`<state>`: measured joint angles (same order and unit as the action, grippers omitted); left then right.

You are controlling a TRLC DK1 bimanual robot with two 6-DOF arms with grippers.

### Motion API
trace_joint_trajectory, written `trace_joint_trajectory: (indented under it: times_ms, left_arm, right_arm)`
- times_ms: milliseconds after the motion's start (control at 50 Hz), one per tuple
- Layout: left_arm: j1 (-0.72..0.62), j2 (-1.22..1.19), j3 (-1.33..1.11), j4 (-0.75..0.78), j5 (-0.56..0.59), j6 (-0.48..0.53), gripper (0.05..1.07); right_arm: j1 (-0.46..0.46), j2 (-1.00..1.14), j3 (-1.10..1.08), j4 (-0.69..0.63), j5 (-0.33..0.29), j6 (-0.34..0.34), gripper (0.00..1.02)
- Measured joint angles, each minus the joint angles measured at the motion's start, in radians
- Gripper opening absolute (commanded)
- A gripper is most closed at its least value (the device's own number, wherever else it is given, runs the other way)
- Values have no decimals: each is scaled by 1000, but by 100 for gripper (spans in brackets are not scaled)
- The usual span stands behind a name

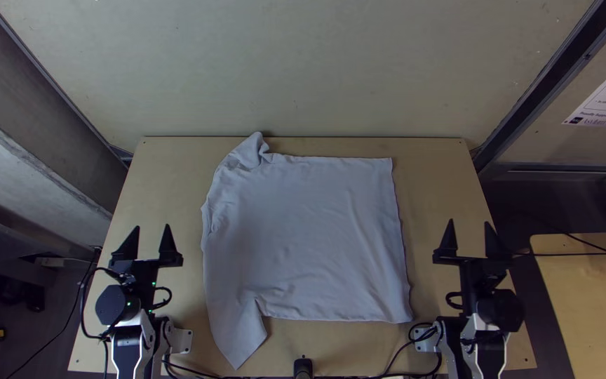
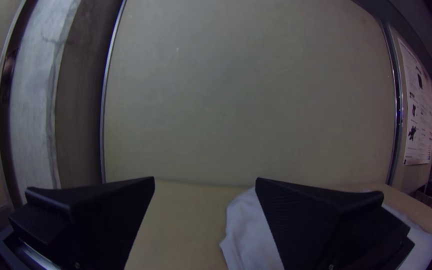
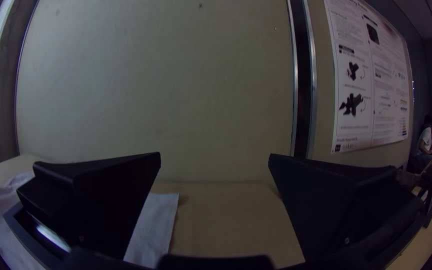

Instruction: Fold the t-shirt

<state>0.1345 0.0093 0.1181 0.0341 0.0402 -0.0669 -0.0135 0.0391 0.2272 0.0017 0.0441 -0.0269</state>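
The t-shirt lies spread, its far sleeve perhaps rumpled; folding seems unstarted. The left gripper and right gripper, fingers wide apart, should next pinch its near edge.

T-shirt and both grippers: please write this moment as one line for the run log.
T-shirt: spread on table, far sleeve crumpled; left gripper: open, beside T-shirt; right gripper: open, beside T-shirt; folding: not done

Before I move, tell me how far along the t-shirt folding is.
No fold looks done: the t-shirt lies spread on the table, its far sleeve crumpled and its near sleeve sticking out. Nothing is in hand; the left gripper and right gripper stand open on either side. The whole t-shirt looks left to fold.
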Motion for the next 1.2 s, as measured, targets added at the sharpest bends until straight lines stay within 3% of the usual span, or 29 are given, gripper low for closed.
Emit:
trace_joint_trajectory:
  times_ms: [220,540,1200]
  left_arm:
    - [1,55,148,37,3,15,102]
    - [-10,404,470,125,4,19,102]
    - [-97,1075,1157,113,4,18,102]
  right_arm:
    - [0,141,204,6,0,0,99]
    - [0,392,494,4,0,0,99]
    - [6,1072,1155,-96,0,11,99]
